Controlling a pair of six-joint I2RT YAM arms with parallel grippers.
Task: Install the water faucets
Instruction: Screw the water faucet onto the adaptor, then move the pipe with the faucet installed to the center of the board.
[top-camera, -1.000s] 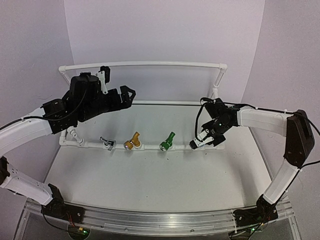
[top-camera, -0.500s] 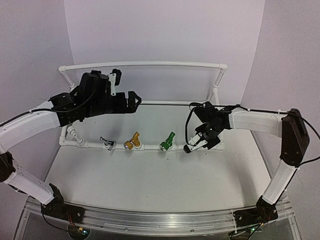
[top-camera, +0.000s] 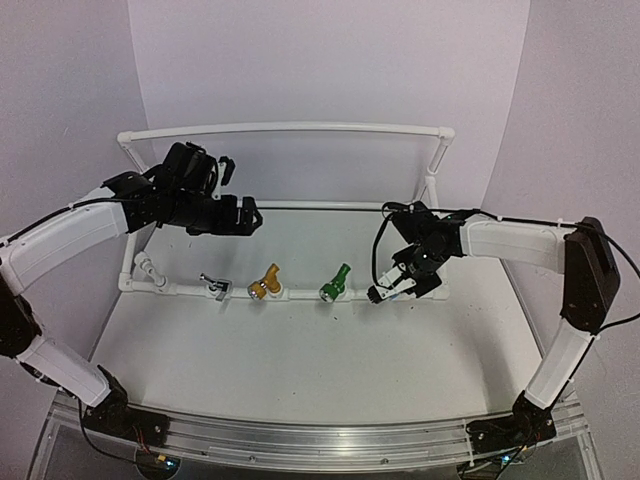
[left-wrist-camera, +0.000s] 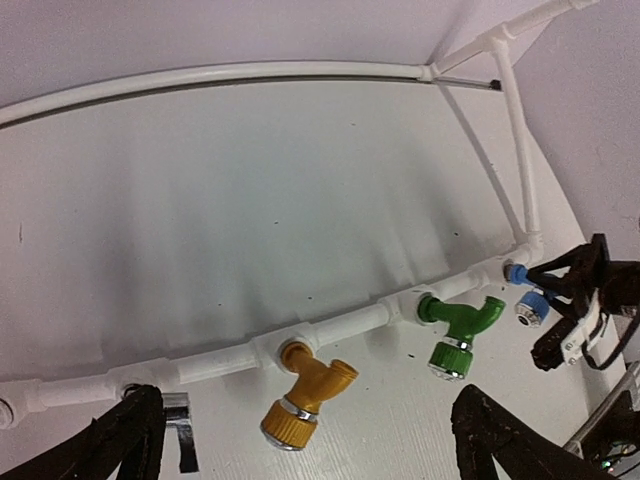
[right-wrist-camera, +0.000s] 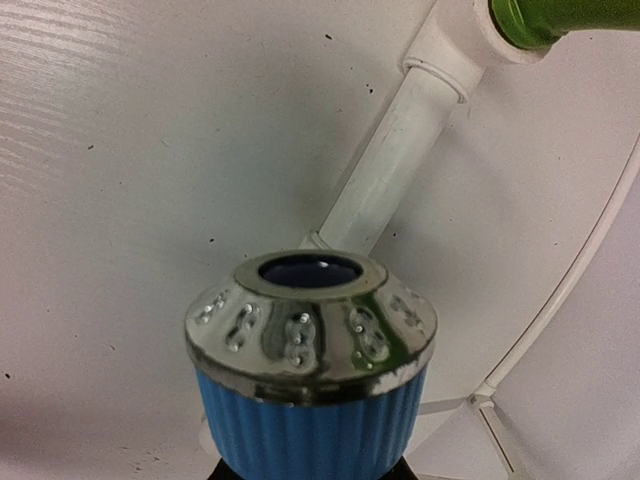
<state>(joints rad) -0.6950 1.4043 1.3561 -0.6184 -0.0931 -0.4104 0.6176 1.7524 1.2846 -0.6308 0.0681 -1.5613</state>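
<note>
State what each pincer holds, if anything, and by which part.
Right pincer grips the blue faucet by its ribbed blue collar behind the metal nozzle; left pincer holds nothing.

Left tool (top-camera: 247, 215) hangs raised with jaws wide apart; right tool (top-camera: 382, 292) reaches low, jaws clamped

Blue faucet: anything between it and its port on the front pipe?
Nothing visible. The right gripper holds the blue faucet with its inlet at the rightmost port of the front pipe, beside the green faucet. Whether it's fully seated can't be told.
</note>
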